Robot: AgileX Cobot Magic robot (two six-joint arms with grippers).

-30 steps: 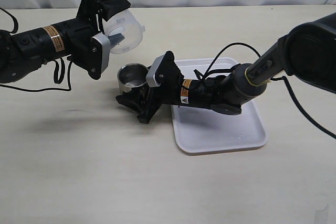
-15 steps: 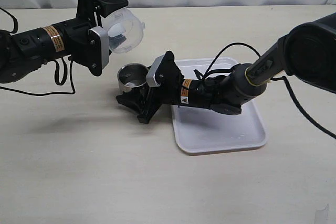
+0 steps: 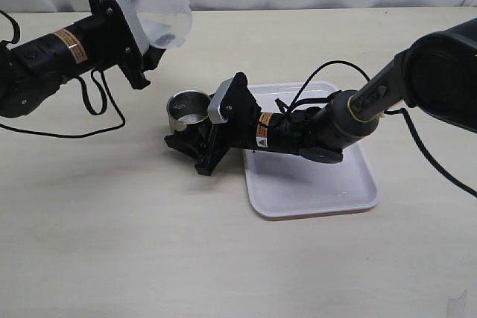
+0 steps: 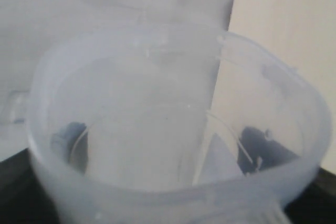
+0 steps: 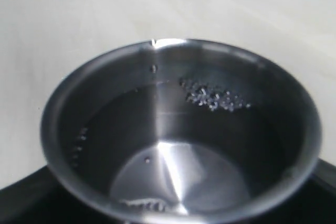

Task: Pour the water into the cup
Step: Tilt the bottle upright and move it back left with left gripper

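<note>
Up and to the left of the cup [image 3: 188,108], our left gripper [image 3: 138,24] is clamped on the translucent plastic pitcher [image 3: 164,16]. We hold it tilted in the air, well clear of the cup's rim. The left wrist view looks straight into the pitcher's [image 4: 173,129] open mouth, with dark finger pads showing through its walls. We cannot tell there whether any liquid lies inside.

The cup, short and of brushed steel, stands on the pale desk [image 3: 149,243]. In the right wrist view the water [image 5: 178,150] stands well up the inside of the cup [image 5: 181,129], with a cluster of small bubbles against the inner wall and a few droplets above them.

Our right gripper [image 3: 182,128] reaches in from the right of the cup and is closed around it, its near black finger lying against the base.

Further right of the cup, under that arm, a white rectangular tray [image 3: 320,191] rests on the desk.
</note>
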